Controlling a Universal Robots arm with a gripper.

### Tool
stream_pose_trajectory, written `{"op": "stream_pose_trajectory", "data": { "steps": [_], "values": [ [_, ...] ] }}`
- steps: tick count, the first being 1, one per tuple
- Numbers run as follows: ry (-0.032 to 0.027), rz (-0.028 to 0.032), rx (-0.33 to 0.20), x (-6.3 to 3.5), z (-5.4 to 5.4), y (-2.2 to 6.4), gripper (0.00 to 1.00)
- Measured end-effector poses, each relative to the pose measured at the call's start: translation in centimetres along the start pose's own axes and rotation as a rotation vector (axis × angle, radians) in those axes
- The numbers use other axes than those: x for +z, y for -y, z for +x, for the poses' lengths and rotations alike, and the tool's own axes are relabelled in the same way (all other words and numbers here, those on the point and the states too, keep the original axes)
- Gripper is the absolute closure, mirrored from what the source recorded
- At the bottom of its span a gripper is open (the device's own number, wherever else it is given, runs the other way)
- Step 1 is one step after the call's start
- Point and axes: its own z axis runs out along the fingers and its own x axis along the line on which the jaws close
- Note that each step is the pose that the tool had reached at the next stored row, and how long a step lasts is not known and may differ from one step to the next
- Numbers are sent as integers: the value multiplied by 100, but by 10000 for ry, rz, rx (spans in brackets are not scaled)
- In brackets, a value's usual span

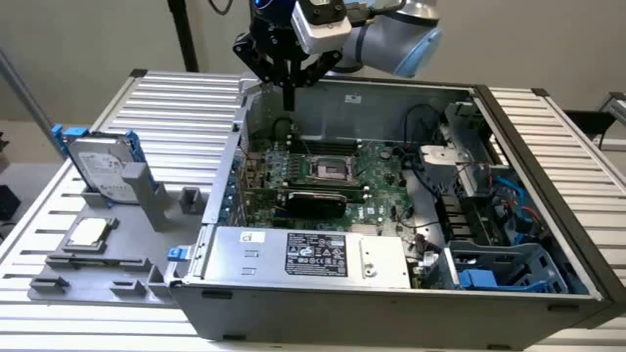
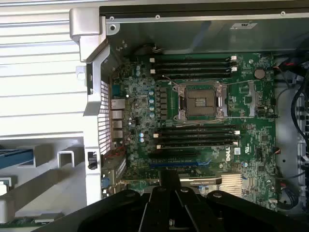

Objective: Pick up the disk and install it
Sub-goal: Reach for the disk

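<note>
Hovering pincer (image 1: 289, 99) above case (image 1: 382, 103), disk (image 1: 98, 165) upright outside

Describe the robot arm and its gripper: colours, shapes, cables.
The arm is silver-grey with rounded joints and a light blue cap. A white, boxy camera housing sits at the wrist, a dark cable beside it. The gripper is black, its angular linkages tapering to slim tips.
</note>
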Motion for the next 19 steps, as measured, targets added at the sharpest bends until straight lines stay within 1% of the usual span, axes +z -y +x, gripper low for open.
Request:
{"op": "stream_pose_trajectory", "data": {
  "steps": [14, 16, 19],
  "values": [
    [0, 0, 1, 0, 4, 0, 89],
    [-1, 1, -6, -1, 44, 3, 89],
    [-1, 0, -8, -4, 178, 12, 89]
  ]
}}
